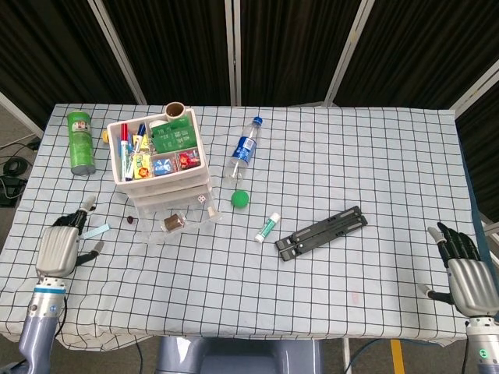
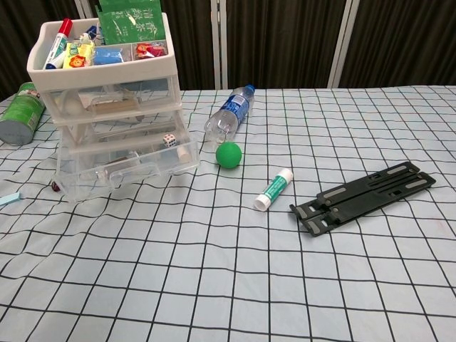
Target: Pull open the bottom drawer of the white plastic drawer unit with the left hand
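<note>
At about ten o'clock on the checked table [image 1: 327, 164], the white plastic drawer unit [image 1: 160, 167] stands with its bottom drawer [image 2: 128, 165] pulled out toward the front edge, a die and a small dark item visible inside, while markers and green packets fill the open top tray. At eight o'clock from the unit, near the table's edge, the left hand [image 1: 58, 248] lies apart from the drawer, holding nothing, fingers loosely spread; a pale blue strip [image 1: 97, 231] and a small dark object [image 1: 129, 220] lie between the two. A green canister [image 1: 80, 142] stands at nine o'clock from the unit. At three o'clock lie a water bottle [image 1: 244, 149], a green ball [image 1: 240, 199], a glue stick [image 1: 267, 227] and a black folding stand [image 1: 321, 232]. At the table's four o'clock corner, the right hand [image 1: 465, 274] rests empty, fingers spread.
</note>
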Available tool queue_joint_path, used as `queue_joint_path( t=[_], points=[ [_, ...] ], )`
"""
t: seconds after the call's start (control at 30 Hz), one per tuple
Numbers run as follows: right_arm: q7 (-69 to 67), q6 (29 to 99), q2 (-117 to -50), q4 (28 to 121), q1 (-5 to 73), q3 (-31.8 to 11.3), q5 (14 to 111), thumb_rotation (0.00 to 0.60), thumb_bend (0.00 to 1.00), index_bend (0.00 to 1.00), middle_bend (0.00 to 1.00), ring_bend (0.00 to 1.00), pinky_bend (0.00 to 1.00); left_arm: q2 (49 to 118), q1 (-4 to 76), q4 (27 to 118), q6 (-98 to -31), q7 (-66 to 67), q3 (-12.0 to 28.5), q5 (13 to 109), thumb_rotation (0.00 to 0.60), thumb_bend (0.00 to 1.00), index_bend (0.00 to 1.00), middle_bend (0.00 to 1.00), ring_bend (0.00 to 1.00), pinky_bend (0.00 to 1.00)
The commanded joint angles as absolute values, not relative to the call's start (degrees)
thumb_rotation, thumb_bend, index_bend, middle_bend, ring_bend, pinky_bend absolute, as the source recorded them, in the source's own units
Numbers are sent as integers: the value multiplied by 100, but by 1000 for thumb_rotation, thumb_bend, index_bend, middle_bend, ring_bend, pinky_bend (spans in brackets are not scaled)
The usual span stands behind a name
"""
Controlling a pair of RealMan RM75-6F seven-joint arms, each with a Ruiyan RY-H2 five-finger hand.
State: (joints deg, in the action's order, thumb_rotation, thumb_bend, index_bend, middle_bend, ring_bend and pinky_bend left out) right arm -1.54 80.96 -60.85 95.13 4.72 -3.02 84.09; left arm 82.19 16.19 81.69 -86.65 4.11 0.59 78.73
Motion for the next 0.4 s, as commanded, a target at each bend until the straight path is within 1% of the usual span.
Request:
queue_joint_path(
  t=[0.03,0.1,0.17,0.3,0.4],
  points=[
    [-82,8135,-6131,9480,467,-326,8389,600,18,0,0,0,0,8016,1350,8490,-8775,331,-126,7927,600,248,0,0,2,106],
    [-63,8145,-6150,9473,468,-328,8396,600,18,0,0,0,0,7957,1278,8571,-8865,376,-148,7982,600,247,0,0,0,26],
    [-50,8162,-6162,9468,467,-329,8409,600,18,0,0,0,0,7938,1188,8607,-8999,446,-179,8059,600,244,0,0,0,0],
    [1,8199,-6202,9433,465,-337,8423,600,18,0,0,0,0,7934,966,8616,-9351,641,-231,8254,600,234,0,0,0,0],
    [13,8192,-6224,9403,466,-347,8391,600,18,0,0,0,0,7916,877,8628,-9408,814,-220,8244,600,234,0,0,0,0]
  ],
)
